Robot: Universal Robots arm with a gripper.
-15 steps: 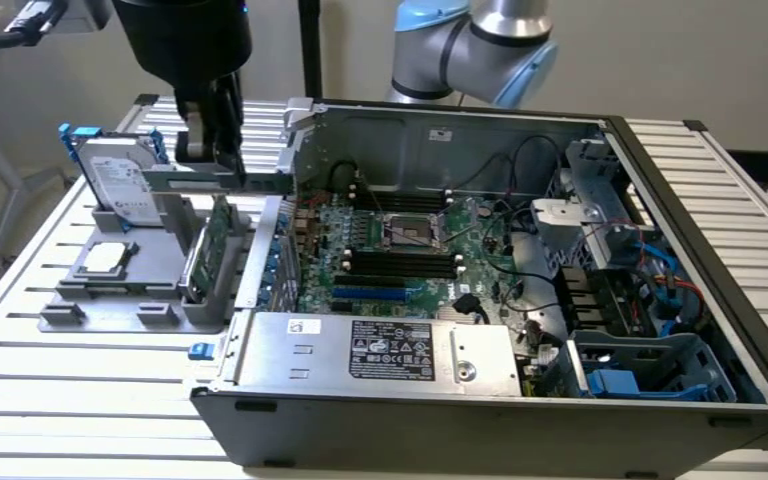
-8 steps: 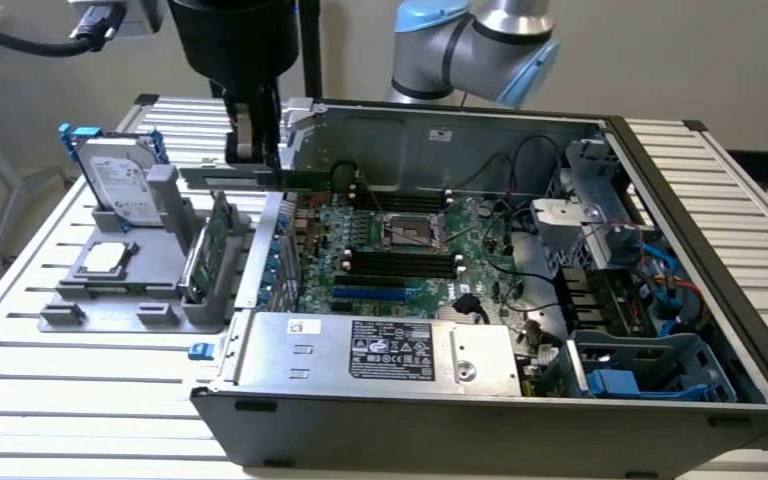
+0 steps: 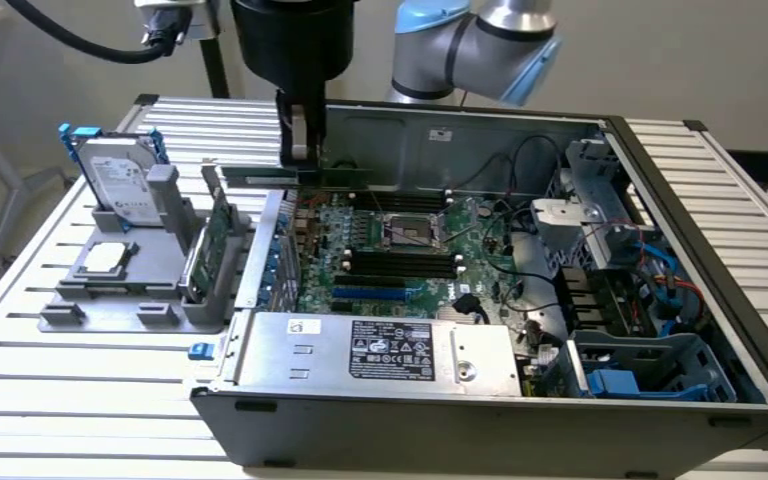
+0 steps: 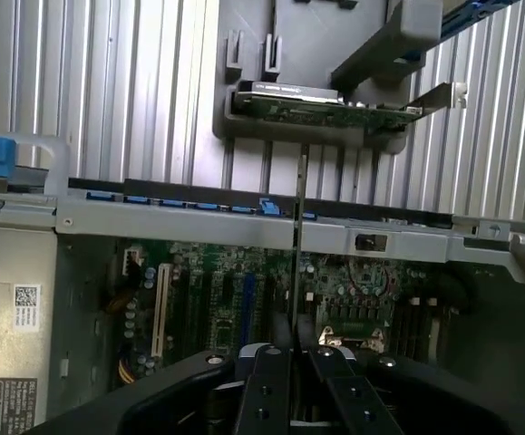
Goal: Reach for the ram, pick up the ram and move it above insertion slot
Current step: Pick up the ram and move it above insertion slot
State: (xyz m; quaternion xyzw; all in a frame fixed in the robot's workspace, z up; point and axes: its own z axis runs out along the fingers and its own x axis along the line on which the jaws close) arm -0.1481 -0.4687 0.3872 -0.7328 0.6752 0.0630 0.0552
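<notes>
My gripper (image 3: 301, 148) hangs over the back left part of the open computer case and is shut on the ram (image 3: 357, 178), a thin green stick held level and lengthwise above the motherboard (image 3: 418, 235). In the wrist view the ram (image 4: 300, 236) shows edge-on as a thin line running out from between the black fingers (image 4: 273, 376) of the gripper (image 4: 298, 358). The black memory slots (image 3: 398, 262) lie lower on the board, nearer the power supply than the ram.
A grey holder (image 3: 104, 300) at the exterior view's left carries the silver hard drive (image 3: 124, 180) and the larger green expansion card (image 3: 217, 245), also seen as the card (image 4: 335, 104). The power supply (image 3: 384, 350) and drive cage (image 3: 651, 370) fill the case front. The case walls (image 3: 491, 135) rise around the board.
</notes>
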